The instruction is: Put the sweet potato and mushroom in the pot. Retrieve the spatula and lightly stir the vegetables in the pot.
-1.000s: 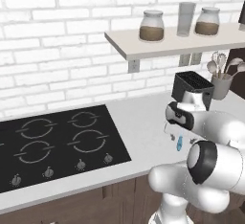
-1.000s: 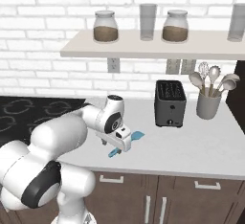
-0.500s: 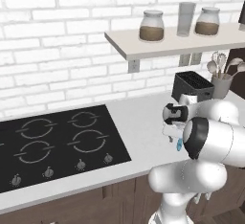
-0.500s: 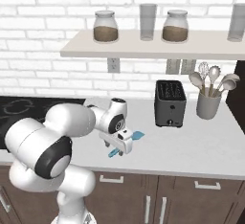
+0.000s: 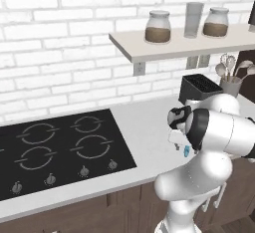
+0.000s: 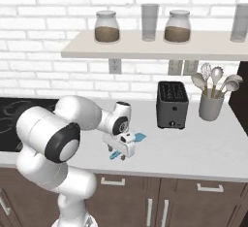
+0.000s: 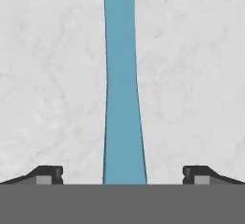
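The spatula [image 7: 122, 89] lies flat on the pale marbled surface [image 6: 203, 148], near its front edge, between the cooktop [image 5: 55, 150] and the toaster [image 6: 171, 104]. In the right base view its teal blade [image 6: 139, 137] pokes out toward the toaster from behind the hand, and a short bit of handle shows below the hand. In the left base view a small teal tip [image 5: 187, 151] shows beside the arm's forearm.

The gripper [image 6: 120, 152] hangs low, directly over the spatula, pointing down at the surface. In the hand view the fingers [image 7: 48, 174] stand spread wide, released, one on each side of the spatula, with bare surface between each tip and the teal strip. The spatula runs straight up the middle of that view, crosswise to the line between the tips, and nothing is grasped.

The black toaster stands just beyond the blade end, close to the wall. Right of it is a grey crock [image 6: 211, 105] of wooden spoons and a whisk. Above, a wall shelf [image 6: 155, 51] carries two lidded jars [image 6: 107, 27] of brown stuff and a tall glass [image 6: 150, 22]. The cooktop is sunk flush into the surface to the left, well apart from the spatula. The arm's own bulky elbow hides most of the hand in the left base view.
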Controlling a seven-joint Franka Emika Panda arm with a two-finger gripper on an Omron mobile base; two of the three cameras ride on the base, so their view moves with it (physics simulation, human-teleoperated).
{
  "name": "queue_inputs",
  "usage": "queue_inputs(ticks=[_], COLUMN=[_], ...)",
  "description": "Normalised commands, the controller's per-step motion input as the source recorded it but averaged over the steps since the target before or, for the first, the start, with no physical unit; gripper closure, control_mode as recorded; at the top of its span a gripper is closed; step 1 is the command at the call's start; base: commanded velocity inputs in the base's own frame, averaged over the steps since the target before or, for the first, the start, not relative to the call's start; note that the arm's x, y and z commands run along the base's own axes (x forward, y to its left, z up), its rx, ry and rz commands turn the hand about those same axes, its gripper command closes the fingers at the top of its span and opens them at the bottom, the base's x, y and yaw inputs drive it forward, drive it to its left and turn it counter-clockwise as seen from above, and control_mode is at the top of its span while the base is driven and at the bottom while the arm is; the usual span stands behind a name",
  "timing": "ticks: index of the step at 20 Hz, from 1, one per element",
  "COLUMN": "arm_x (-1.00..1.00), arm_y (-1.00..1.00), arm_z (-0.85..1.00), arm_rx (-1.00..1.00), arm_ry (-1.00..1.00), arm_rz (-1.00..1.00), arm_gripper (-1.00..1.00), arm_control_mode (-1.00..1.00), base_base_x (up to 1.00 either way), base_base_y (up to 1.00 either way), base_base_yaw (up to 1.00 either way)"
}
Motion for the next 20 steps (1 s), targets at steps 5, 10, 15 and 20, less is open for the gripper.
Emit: queue_inputs(ticks=[5, 10, 15, 20], arm_x=[0.02, 0.00, 0.00, 0.00], arm_y=[0.00, 0.00, 0.00, 0.00], arm_z=[-0.23, -0.29, -0.41, -0.16], arm_rx=[0.00, 0.00, 0.00, 0.00], arm_ry=[0.00, 0.00, 0.00, 0.00], arm_rz=[-0.03, -0.01, 0.00, -0.01], arm_gripper=[-1.00, -1.00, 1.00, 1.00], arm_control_mode=[-1.00, -1.00, -1.00, -1.00], base_base_x=[0.00, 0.00, 0.00, 0.00], base_base_y=[0.00, 0.00, 0.00, 0.00], base_base_yaw=[0.00, 0.00, 0.00, 0.00])
